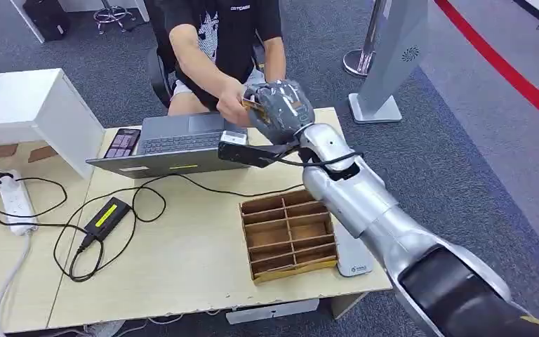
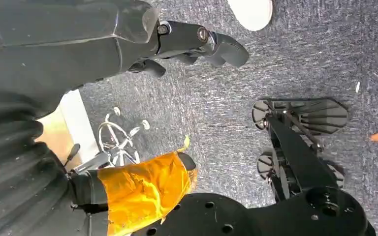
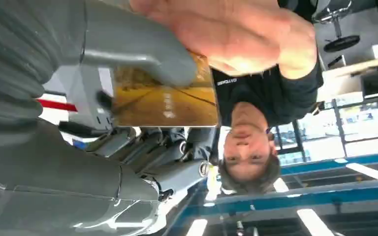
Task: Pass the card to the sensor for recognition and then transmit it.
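Person's hand [image 3: 236, 34] covers card [image 3: 165, 101] edge; laptop [image 1: 172, 144] below.

The robot's silver right arm [image 1: 365, 203] reaches forward and up from the lower right of the head view, its elbow bent and its wrist lifted. Its grey many-fingered right hand [image 1: 278, 105] is raised at the far end, the thick grey thumb [image 3: 142, 51] pressing across the face of a flat yellow-gold card [image 3: 170, 101] while the darker fingers [image 3: 177, 152] curl behind it. The left hand [image 2: 142, 44] hangs toward the floor, its dark fingers [image 2: 221, 46] loosely curled around nothing.
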Robot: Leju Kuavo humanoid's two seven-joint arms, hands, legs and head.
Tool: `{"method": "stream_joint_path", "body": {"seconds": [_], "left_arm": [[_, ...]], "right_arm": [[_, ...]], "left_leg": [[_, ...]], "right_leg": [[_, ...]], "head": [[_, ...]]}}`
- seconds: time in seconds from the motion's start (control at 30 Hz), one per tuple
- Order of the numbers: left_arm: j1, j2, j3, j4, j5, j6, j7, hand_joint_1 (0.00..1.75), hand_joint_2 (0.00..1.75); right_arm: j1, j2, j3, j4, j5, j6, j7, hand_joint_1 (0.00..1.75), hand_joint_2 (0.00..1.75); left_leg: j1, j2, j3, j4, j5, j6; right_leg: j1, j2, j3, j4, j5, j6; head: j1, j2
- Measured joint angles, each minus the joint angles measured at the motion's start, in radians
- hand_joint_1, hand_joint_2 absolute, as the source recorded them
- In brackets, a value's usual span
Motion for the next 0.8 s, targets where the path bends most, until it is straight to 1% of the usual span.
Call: {"method": "stream_joint_path", "body": {"seconds": [0.03,0.1,0.13,0.2,0.3,0.37,0.4,0.43,0.47,0.57,0.67,0.8], "left_arm": [[0.0,0.0,0.0,0.0,0.002,0.0,0.001,0.0,1.75],[0.0,0.0,0.0,0.0,0.006,-0.001,0.004,0.0,1.75],[0.0,0.0,0.0,0.0,0.009,-0.001,0.007,0.0,1.75],[0.001,0.0,0.0,0.0,0.012,-0.001,0.009,0.0,1.75],[0.003,0.0,0.0,0.0,0.021,0.002,0.009,0.0,1.75],[0.003,0.0,0.0,0.0,0.029,0.006,0.009,0.0,1.75],[0.003,0.0,0.0,0.0,0.036,0.008,0.009,0.0,1.75],[0.005,-0.001,0.0,0.0,0.042,0.01,0.008,0.0,1.75],[0.008,-0.001,0.0,0.0,0.046,0.013,0.008,0.0,1.75],[0.015,-0.002,0.002,0.0,0.061,0.02,0.005,0.0,1.75],[0.016,-0.003,0.002,0.0,0.065,0.023,0.002,0.0,1.75],[0.017,-0.005,0.002,0.0,0.068,0.023,0.0,0.0,1.75]], "right_arm": [[0.004,0.003,0.003,0.0,-0.044,0.033,-0.019,0.0,1.75],[0.015,0.011,0.003,0.0,-0.18,0.135,-0.066,0.0,1.75],[0.024,0.014,0.003,-0.001,-0.233,0.169,-0.082,0.0,1.75],[0.038,0.017,0.002,-0.005,-0.303,0.195,-0.097,0.0,1.75],[0.055,0.016,-0.004,-0.019,-0.373,0.202,-0.119,0.0,1.75],[0.076,0.009,-0.016,-0.044,-0.403,0.187,-0.133,0.0,1.75],[0.092,-0.003,-0.022,-0.071,-0.397,0.152,-0.142,0.0,1.75],[0.111,-0.016,-0.029,-0.1,-0.391,0.097,-0.156,0.0,1.75],[0.131,-0.03,-0.039,-0.131,-0.393,0.059,-0.164,0.0,1.75],[0.213,-0.075,-0.083,-0.248,-0.415,-0.009,-0.209,0.0,1.75],[0.286,-0.108,-0.111,-0.342,-0.416,-0.022,-0.225,0.0,1.75],[0.325,-0.129,-0.127,-0.407,-0.415,-0.021,-0.226,0.0,1.75]], "left_leg": [[0.0,0.0,0.0,0.0,0.0,0.0],[0.0,0.0,0.0,0.0,0.0,0.0],[0.0,0.0,0.0,0.0,0.0,0.0],[0.0,0.0,0.0,0.0,0.0,0.0],[0.0,0.0,0.0,0.0,0.0,0.0],[0.0,0.0,0.0,0.0,0.0,0.0],[0.0,0.0,0.0,0.0,0.0,0.0],[0.0,-0.001,0.0,0.0,0.0,0.0],[0.0,-0.001,0.0,0.0,0.0,0.0],[0.0,-0.001,-0.001,0.0,-0.001,0.001],[0.0,-0.001,-0.001,0.0,-0.002,0.0],[0.0,0.0,-0.001,0.0,-0.002,0.0]], "right_leg": [[0.0,0.0,0.0,0.0,0.0,0.0],[0.0,0.0,0.0,0.0,0.0,0.0],[0.0,0.0,0.0,0.0,0.0,0.0],[0.0,0.0,-0.001,0.0,0.0,0.0],[0.0,0.0,-0.001,0.0,0.0,0.0],[0.0,0.0,-0.001,0.0,0.0,0.0],[0.0,0.0,-0.001,-0.001,0.0,0.0],[0.0,-0.001,-0.001,-0.001,0.0,0.0],[0.0,-0.001,-0.001,-0.001,0.0,0.0],[0.0,-0.001,-0.001,-0.002,0.0,0.0],[0.0,-0.001,-0.001,-0.002,0.0,0.0],[0.0,0.0,-0.001,-0.002,0.0,0.0]], "head": [[0.0,0.0],[0.0,0.0],[0.0,0.0],[0.0,0.0],[0.0,0.0],[0.0,0.0],[-0.001,0.0],[0.0,0.0],[0.0,0.0],[0.0,0.0],[0.0,0.0],[0.0,0.0]]}}
